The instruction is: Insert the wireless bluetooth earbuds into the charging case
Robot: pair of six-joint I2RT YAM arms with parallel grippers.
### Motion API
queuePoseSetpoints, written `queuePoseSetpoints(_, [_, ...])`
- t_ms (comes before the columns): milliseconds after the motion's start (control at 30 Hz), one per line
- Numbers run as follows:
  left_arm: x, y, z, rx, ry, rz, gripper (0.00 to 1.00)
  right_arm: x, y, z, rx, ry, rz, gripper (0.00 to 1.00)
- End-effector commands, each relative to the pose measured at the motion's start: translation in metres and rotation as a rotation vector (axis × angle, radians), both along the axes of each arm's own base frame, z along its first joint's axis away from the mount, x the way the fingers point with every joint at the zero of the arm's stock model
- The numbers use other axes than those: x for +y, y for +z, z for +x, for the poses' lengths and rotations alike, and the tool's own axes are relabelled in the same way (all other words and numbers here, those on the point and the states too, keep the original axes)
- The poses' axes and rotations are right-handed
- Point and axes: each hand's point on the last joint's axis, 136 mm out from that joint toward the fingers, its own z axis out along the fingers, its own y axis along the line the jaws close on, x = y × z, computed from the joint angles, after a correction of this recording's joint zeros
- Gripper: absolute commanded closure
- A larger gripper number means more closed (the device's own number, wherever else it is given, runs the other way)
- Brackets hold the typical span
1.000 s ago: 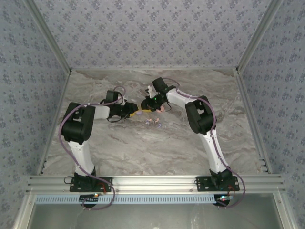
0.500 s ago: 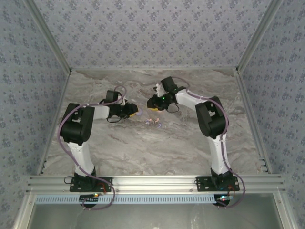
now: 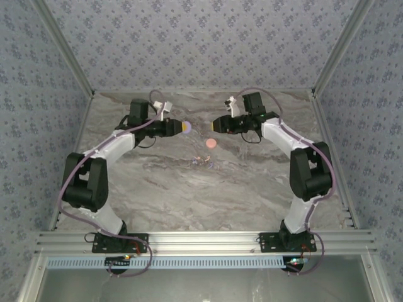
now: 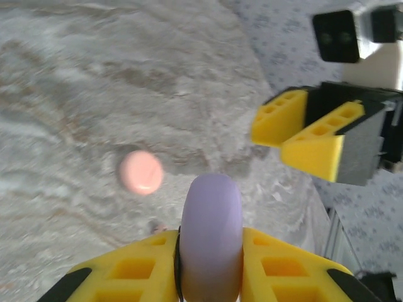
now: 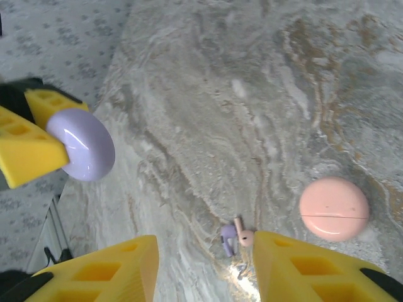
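Observation:
My left gripper (image 3: 178, 128) is shut on a round lilac charging case (image 3: 186, 128), held on edge above the back of the table; its yellow fingers (image 4: 135, 270) clamp both sides of the case (image 4: 211, 239). My right gripper (image 3: 216, 124) faces it from the right, open and empty (image 5: 204, 251). Four tiny earbuds, two lilac (image 5: 228, 240) and two pink (image 5: 244, 236), lie together on the marble below the right jaws, also seen mid-table (image 3: 203, 162). A round pink case (image 3: 211, 143) lies closed on the table between the grippers.
The marble table (image 3: 252, 182) is walled by patterned panels at the back and sides. The pink case (image 5: 334, 208) lies just behind the earbuds. The lilac case (image 5: 85, 151) and the left fingers (image 5: 28, 148) hang at the left in the right wrist view.
Both arms have swung up and outward toward the back of the table. The right gripper has opened and drawn off right; the pink case now lies uncovered. The left still grips the lilac case.

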Motion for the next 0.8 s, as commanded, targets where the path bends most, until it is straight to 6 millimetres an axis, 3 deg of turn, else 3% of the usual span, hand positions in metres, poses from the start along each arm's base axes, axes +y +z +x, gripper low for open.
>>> queuePoseSetpoints(0, [-0.02,0.039,-0.03,-0.113,-0.18,-0.035,0.75,0.01,0.036,-0.025,-0.116,0.136,0.063,0.52])
queuePoseSetpoints(167, [-0.038,0.068,-0.051,-0.186,-0.302,-0.078,0.76,0.018,0.066,-0.043,-0.19,0.217,0.116,0.5])
queuePoseSetpoints(333, [-0.044,0.08,-0.058,-0.212,-0.342,-0.099,0.76,0.025,0.085,-0.055,-0.25,0.267,0.159,0.49])
queuePoseSetpoints(767, [-0.05,0.092,-0.069,-0.237,-0.391,-0.133,0.77,0.04,0.098,-0.072,-0.272,0.369,0.224,0.5])
